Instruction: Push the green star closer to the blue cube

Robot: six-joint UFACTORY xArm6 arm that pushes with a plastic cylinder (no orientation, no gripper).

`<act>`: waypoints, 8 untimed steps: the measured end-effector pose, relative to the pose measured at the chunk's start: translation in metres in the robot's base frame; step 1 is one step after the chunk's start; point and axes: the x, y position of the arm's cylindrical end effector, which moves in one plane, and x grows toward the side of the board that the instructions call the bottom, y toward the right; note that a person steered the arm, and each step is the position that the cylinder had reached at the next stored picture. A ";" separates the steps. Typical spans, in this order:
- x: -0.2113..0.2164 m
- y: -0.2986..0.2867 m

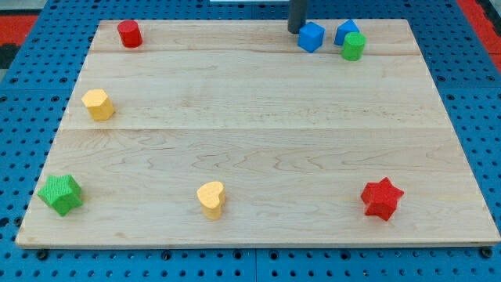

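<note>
you saw the green star (60,193) at the near left corner, well apart from the blue cube (311,37) far right; my tip (297,30) sat just left of that cube, no jaws to report; the star looked light, rigid, likely to spin; push its left side.

All that shows of me is my rod (297,14), a straight, smooth, dark grey cylinder cut off by the view's top edge. My tip (295,30) ends blunt and round, slightly darker.
</note>
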 end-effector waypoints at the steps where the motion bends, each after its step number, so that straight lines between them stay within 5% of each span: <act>1: 0.003 0.003; 3: 0.034 0.031; 7: 0.348 -0.094; 8: 0.369 -0.118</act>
